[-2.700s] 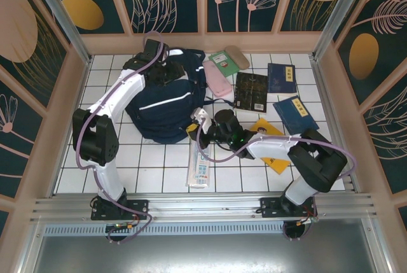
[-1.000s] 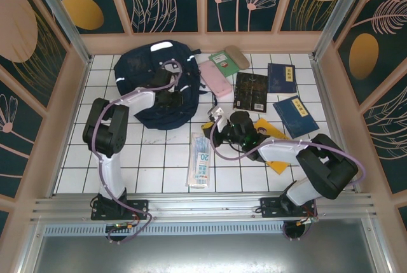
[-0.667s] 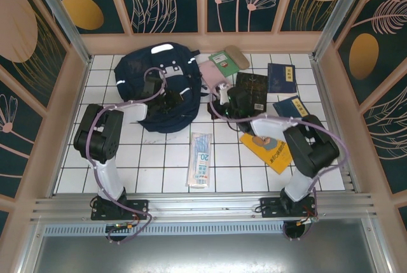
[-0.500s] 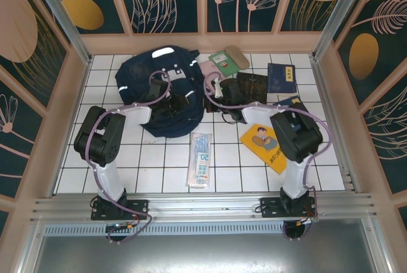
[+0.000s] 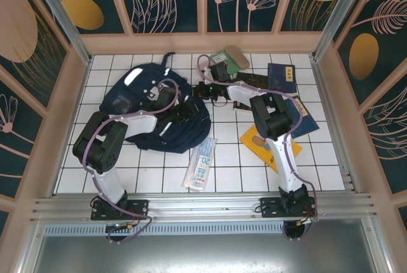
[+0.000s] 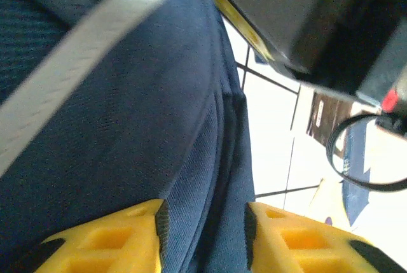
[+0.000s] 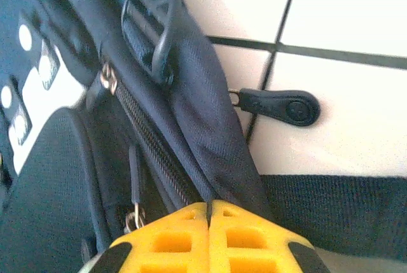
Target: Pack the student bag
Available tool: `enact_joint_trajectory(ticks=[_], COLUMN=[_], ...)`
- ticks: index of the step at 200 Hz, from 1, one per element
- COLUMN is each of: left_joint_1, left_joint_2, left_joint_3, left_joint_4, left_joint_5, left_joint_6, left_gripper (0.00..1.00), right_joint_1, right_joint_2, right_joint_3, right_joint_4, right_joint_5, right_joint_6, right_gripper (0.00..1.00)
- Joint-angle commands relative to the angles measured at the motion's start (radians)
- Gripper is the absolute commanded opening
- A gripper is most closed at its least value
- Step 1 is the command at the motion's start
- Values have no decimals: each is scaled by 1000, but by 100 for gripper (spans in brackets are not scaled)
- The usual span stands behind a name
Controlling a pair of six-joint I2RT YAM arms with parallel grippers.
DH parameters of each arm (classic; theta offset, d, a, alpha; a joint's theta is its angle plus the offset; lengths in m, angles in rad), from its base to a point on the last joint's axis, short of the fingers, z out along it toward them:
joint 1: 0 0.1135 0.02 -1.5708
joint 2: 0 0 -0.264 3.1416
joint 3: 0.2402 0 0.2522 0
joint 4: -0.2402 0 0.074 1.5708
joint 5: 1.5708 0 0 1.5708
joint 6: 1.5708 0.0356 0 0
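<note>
Left claw is standing partly open, its yellow fingers straddling a seam of the student bag. Right claw is pressing its fingers tight together at the bag's zip edge, below a black buckle. The bag is lying flat on the left-centre of the white-tiled counter, showing dark navy weave, a white reflective stripe and a white label. Just beside it, a long clear packet is showing "20". What the bag is holding I cannot tell.
</note>
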Motion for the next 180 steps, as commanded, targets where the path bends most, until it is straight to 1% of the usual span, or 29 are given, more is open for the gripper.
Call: enact_joint_trajectory(ticks=[1,6,18,24,31,57,70,95,118,130,144,160,180], left_joint_1=[-28,-25,-19,-8,12,110,133,136,137,137,137,137,137], left_joint_2=[-2,-12,-40,-54,-67,-72,-53,-1,31,52,63,53,32], left_joint_3=[165,201,278,294,295,226,199,189,185,189,179,153,121], left_joint_4=[-327,-385,-496,-533,-556,-549,-532,-500,-478,-480,-461,-426,-365], left_joint_5=[-75,-114,-205,-236,-241,-123,-67,22,53,73,125,171,254], left_joint_6=[171,218,297,315,325,333,358,396,408,417,420,409,385], left_gripper=[52,58,68,71,73,75,76,77,78,78,77,75,73], right_joint_1=[9,0,-21,-30,-38,-42,-37,-30,-16,-14,-15,-15,-16], right_joint_2=[-52,-86,-169,-204,-242,-347,-386,-461,-516,-529,-530,-518,-492], right_joint_3=[-30,-65,-152,-189,-227,-370,-451,-614,-709,-743,-770,-788,-799], right_joint_4=[-31,-10,27,36,44,86,131,238,261,269,281,292,324], right_joint_5=[34,49,72,72,67,14,-32,-108,-95,-94,-95,-78,-76], right_joint_6=[3,8,6,4,4,18,38,95,99,99,99,98,111], right_gripper=[11,13,17,19,20,23,24,25,25,26,26,26,26])
